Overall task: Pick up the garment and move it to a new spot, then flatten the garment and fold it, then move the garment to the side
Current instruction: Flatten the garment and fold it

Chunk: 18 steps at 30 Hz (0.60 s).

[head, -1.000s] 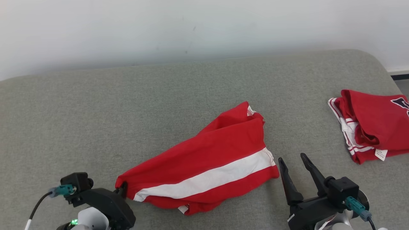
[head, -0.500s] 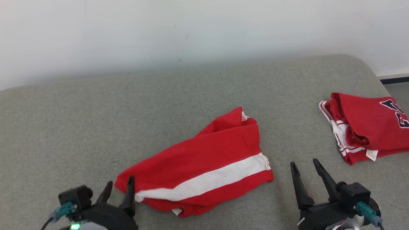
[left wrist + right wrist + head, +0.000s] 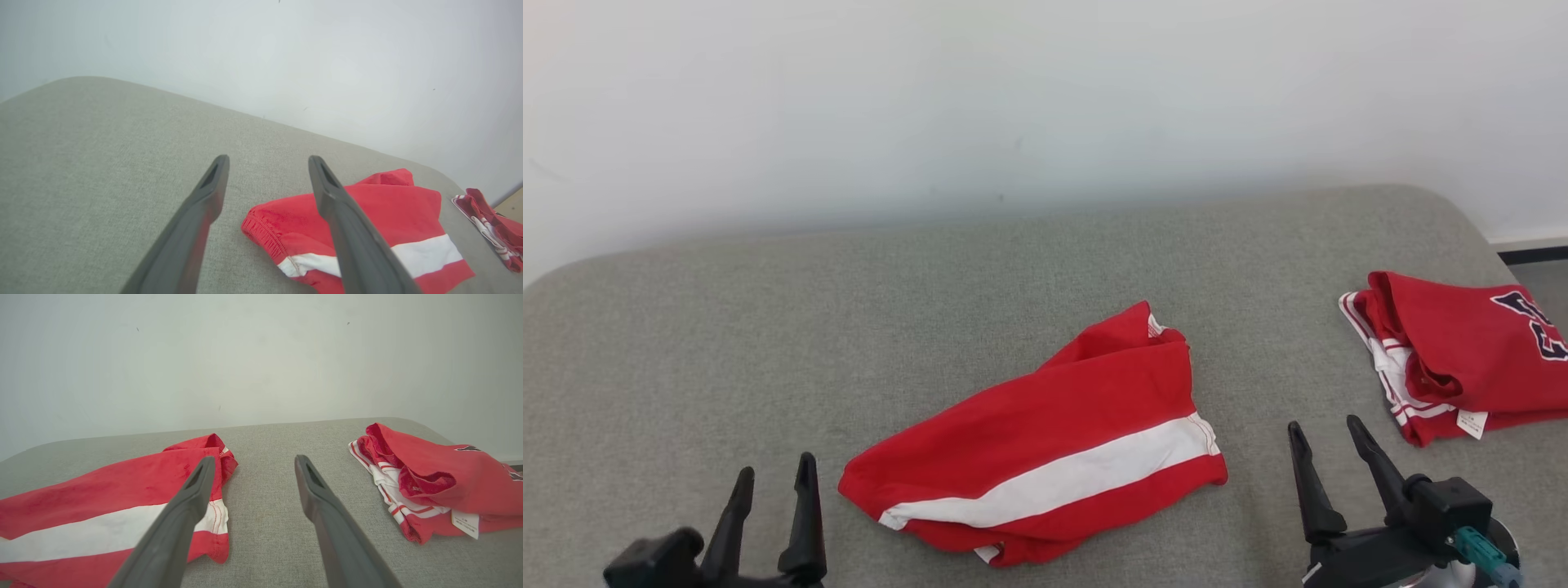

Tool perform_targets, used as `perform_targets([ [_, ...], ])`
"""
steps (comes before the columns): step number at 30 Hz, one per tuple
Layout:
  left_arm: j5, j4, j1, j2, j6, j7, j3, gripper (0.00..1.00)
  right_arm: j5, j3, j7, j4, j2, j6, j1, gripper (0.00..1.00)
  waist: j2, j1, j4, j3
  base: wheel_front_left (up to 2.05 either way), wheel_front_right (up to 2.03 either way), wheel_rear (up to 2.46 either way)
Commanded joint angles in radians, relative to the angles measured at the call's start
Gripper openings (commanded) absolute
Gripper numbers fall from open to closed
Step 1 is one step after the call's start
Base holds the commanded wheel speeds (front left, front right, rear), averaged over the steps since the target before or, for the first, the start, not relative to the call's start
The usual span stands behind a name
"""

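A folded red jersey (image 3: 1462, 359) with dark lettering and a white tag lies near the right edge of the grey padded bench (image 3: 768, 327). Behind it is a white wall (image 3: 1013, 98).

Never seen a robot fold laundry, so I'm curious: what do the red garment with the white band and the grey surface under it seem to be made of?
Red garment: soft matte cloth, probably cotton-like. It lies in limp folds, with stitched hems and a gathered elastic edge.
Grey surface: matte woven upholstery, likely padded, judging by its fine flecked texture and rounded corners.
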Motion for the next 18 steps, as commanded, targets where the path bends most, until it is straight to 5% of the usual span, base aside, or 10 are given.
perform_targets([
  [1,0.048,-0.016,0.037,-0.012,-0.011,-0.004,0.021,1.00,-0.003,-0.006,-0.004,-0.002,-0.006,-0.003,0.017,1.00,0.0000,0.0000,0.006,-0.016,0.00,0.00,0.00],
  [10,0.350,-0.102,0.187,-0.172,-0.168,-0.004,0.269,1.00,-0.007,-0.031,-0.004,0.003,-0.016,-0.003,0.040,1.00,0.0000,0.0000,0.026,-0.054,0.00,0.00,0.00],
  [18,0.495,-0.038,0.223,-0.243,-0.260,-0.003,0.344,1.00,-0.018,-0.016,-0.004,0.033,-0.031,-0.003,0.060,1.00,0.0000,0.0000,0.047,-0.075,0.00,0.00,0.00],
])
